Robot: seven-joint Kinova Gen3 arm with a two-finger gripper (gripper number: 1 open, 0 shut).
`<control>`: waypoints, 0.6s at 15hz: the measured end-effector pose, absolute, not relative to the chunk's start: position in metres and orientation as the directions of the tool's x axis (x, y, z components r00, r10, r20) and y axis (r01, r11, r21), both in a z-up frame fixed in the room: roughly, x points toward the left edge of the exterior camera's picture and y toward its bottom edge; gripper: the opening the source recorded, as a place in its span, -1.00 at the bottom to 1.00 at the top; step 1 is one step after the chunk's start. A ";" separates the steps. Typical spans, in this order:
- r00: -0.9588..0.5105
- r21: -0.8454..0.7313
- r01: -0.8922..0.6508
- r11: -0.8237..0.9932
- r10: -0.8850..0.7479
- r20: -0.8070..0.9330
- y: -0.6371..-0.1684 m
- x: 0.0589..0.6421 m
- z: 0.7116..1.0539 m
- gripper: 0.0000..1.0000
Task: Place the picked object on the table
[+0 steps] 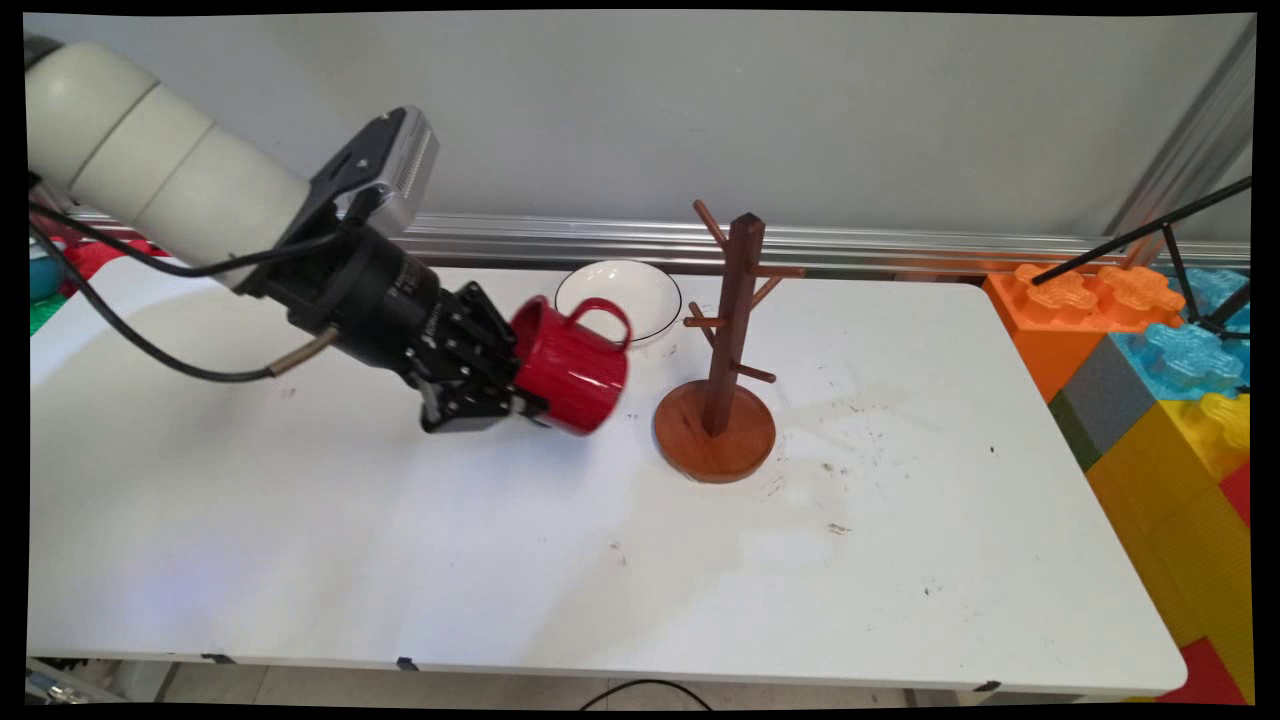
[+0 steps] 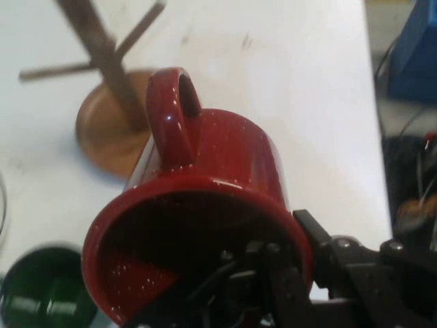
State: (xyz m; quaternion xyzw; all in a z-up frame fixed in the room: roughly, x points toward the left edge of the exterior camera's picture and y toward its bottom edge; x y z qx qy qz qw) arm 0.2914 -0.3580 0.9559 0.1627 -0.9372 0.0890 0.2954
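A red mug (image 1: 570, 365) is held by the black gripper (image 1: 515, 385), clamped on the rim: one finger inside the mouth, the other outside the wall, as seen in hand view. The mug (image 2: 205, 205) is lifted off the white table (image 1: 500, 560), tipped on its side, mouth toward the gripper (image 2: 290, 263), base pointing right, handle up. It hangs above the table's middle, just left of a wooden mug tree (image 1: 725, 350), not touching it. The tree is upright w/ round base and bare pegs. A white bowl (image 1: 618, 297) w/ dark rim is seen behind the mug, near the table's far edge. In hand view a dark green round item (image 2: 41, 290) is seen at lower left; what it is can't be told. Coloured big blocks (image 1: 1150, 370) are stacked off the table's right end.
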 end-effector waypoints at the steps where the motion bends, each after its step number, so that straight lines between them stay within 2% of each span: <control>1: -0.796 -0.080 -0.350 0.933 -0.251 0.551 -0.361 0.296 0.956 -1.00; 9: -0.914 -0.108 -0.265 0.958 -0.214 0.344 -0.367 0.290 0.951 -1.00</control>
